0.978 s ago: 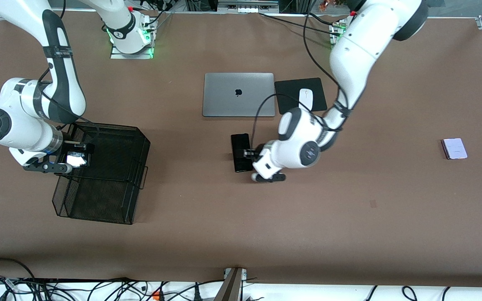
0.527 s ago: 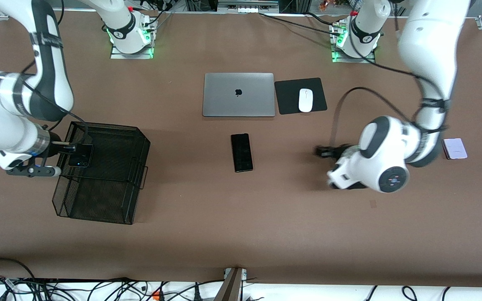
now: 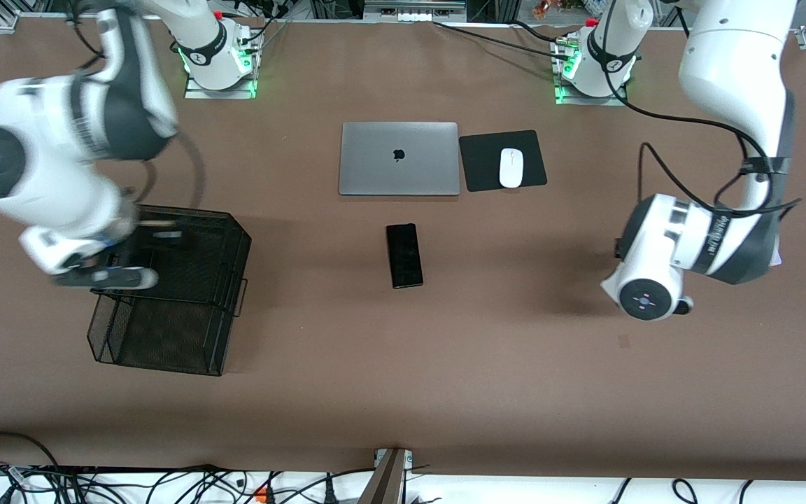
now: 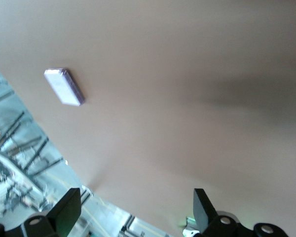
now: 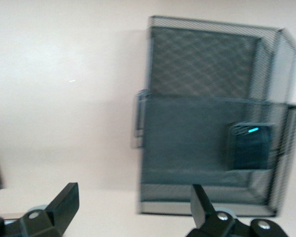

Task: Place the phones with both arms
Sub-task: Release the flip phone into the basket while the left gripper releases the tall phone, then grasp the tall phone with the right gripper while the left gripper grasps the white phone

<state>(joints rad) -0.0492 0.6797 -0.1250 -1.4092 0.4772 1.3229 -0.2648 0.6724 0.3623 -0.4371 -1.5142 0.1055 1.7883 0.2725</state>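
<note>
While over the mesh basket (image 3: 186, 280) holding the black flip phone (image 5: 249, 146), right pincer (image 5: 133, 210) open and empty, left pincer (image 4: 133, 215) open above bare worktop (image 3: 515, 350) near lavender phone (image 4: 63, 86), slim black slab (image 3: 404, 255) unobstructed before laptop (image 3: 399, 158)

1. The brown table (image 3: 403, 364) carries everything.
2. A grey laptop (image 3: 399, 158) lies closed beside a black mouse pad (image 3: 480, 162).
3. A long black phone (image 3: 404, 255) lies nearer the front camera than the laptop.
4. A black mesh tray (image 3: 186, 301) sits toward the right arm's end.
5. A pale lavender phone (image 4: 63, 86) lies toward the left arm's end.
</note>
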